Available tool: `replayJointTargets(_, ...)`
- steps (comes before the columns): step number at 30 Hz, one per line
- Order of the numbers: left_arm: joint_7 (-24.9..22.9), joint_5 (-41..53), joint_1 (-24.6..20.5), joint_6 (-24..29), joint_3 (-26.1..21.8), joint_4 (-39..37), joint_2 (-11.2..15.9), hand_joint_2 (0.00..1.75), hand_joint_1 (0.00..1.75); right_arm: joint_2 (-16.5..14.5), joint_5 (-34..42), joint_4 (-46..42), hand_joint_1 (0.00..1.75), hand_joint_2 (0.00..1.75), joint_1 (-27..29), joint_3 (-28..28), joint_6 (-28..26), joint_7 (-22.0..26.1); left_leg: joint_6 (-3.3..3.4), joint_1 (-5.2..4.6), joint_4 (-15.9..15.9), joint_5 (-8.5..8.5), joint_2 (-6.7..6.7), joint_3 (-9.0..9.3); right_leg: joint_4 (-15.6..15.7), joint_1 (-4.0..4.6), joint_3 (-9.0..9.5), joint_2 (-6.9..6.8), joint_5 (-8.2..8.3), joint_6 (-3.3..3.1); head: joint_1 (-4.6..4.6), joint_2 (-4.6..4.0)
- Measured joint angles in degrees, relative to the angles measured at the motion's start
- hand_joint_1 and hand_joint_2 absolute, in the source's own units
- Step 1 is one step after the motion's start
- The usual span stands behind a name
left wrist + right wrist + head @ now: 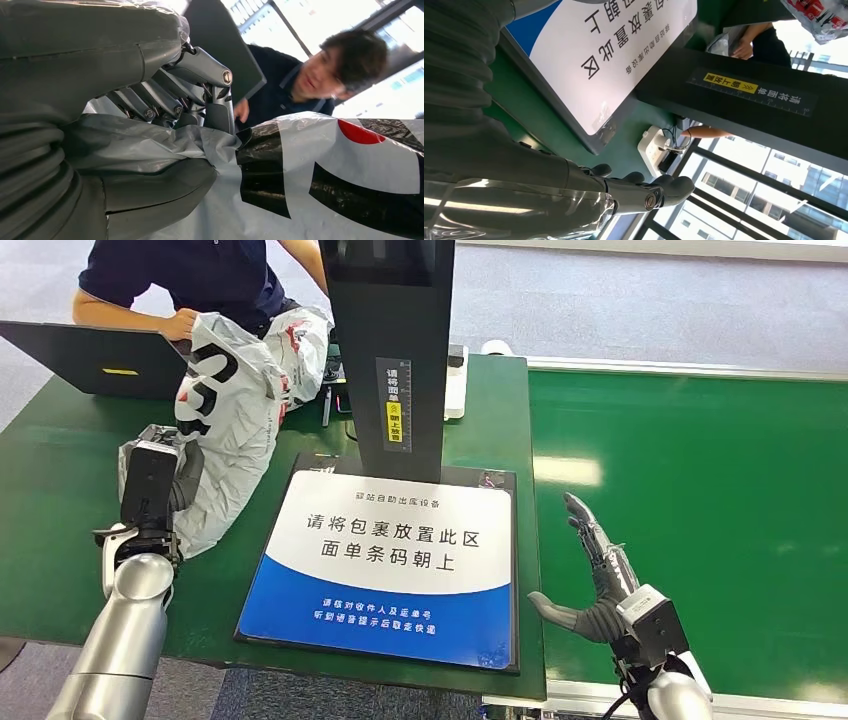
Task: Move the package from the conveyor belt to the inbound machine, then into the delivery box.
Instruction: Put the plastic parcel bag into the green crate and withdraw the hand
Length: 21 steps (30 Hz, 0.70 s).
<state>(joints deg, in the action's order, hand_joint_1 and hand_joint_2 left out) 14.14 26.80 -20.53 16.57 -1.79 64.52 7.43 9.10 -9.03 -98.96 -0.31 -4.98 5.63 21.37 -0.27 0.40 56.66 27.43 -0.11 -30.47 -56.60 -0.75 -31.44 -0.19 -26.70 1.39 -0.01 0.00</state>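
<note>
While the left hand (152, 483) clamps a fold of the package (238, 415), the right hand (596, 575) hangs free with fingers spread apart and nothing in them, over the near edge of the green belt (700, 510). From the left wrist, thumb and fingers (202, 70) pinch crumpled grey film, with the package's black, white and red print (350, 165) running away from the grip.

The package is a grey poly bag lifted off the worktop (60, 470), just left of the machine (385, 570); its lower end hangs close to the green surface and its upper end rises toward the person (190, 280). The machine's flat pad, white with a blue band and Chinese print, lies between the two hands with no package on it. Its black post (390, 350) stands at the pad's far edge.

Farther back, a dark laptop (95, 360) sits at the left, and the seated person rests a hand beside the package's top.
</note>
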Motion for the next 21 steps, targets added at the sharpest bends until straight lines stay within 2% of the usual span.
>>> replayJointTargets(13,-0.5,1.7,-1.0,3.9,-3.0,-5.8,0.0,1.75,1.75,-0.1,0.0,-0.7,0.0,1.75,1.2,0.0,-0.6,0.0,0.01,0.0,0.0,0.01,0.0,-0.02,0.0,0.0,-0.01,0.01,0.0,0.0,0.01,0.0)
replayJointTargets(17,-1.6,5.1,-1.6,7.8,-3.3,-8.0,0.0,1.75,1.75,-0.1,0.1,-0.8,0.0,1.75,1.3,0.0,-0.9,0.0,0.0,0.0,0.0,0.0,0.0,-0.02,0.0,0.01,-0.01,0.0,0.0,0.0,0.01,0.0)
replayJointTargets(21,-4.0,11.8,-2.3,15.1,-3.3,-10.6,0.1,1.75,1.75,-0.1,0.2,-1.1,0.0,1.75,1.8,0.0,-1.7,0.0,0.0,0.0,0.0,0.01,-0.01,-0.02,0.0,0.01,-0.01,0.0,0.0,0.0,0.01,0.0)
